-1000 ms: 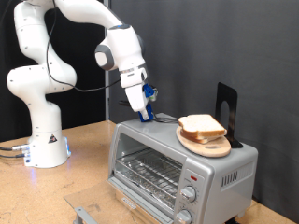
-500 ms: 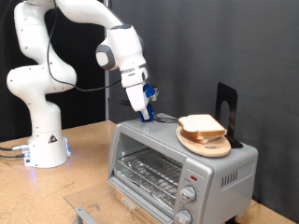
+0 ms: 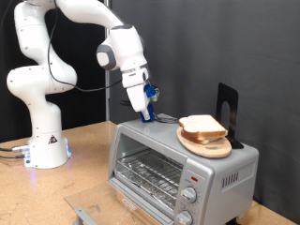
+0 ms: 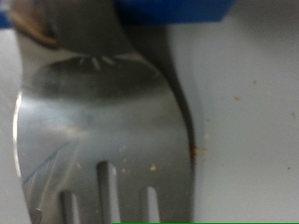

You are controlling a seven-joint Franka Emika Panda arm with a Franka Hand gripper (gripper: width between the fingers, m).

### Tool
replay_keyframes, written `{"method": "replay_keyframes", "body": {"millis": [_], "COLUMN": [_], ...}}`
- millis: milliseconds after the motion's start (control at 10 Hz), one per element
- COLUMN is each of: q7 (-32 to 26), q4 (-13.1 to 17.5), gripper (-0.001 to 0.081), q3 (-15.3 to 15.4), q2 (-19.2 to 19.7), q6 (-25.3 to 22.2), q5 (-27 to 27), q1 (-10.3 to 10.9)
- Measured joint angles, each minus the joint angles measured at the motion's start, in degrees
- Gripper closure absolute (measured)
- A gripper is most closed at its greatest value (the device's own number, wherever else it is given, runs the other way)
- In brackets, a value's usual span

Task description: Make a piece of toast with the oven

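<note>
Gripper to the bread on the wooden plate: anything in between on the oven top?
In the exterior view, a dark cable lies on the silver-grey oven top between the blue-fingered gripper and the pale bread slice on its round wooden plate. The wrist view doesn't show that stretch.

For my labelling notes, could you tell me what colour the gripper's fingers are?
Blue fingers, clearest in the exterior view.

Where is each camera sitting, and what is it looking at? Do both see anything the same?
Exterior view: off the arm, looking at the whole white arm, its gripper low on top of the oven, and the piece of toast on a wooden plate.
Wrist view: on the hand, very close to a shiny metal utensil on a pale surface; blue finger parts show.
Shared: the blue gripper fingers.
</note>
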Motion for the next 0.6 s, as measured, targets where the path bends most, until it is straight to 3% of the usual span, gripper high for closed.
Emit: {"method": "replay_keyframes", "body": {"millis": [100,200,300,600], "q7": [0.2,0.2,0.2,-0.1], "q4": [0.0,0.0,0.0,0.6], "gripper": [0.0237,0.0098,0.0026,0.0003], "q3": [0.1,0.1,0.1,-0.2], "q2": [0.0,0.0,0.0,0.0], "q6": [0.0,0.0,0.0,-0.7], "q5": [-0.2,-0.2,-0.2,1.1], "q1": [-0.2,-0.3,-0.4,-0.2]}}
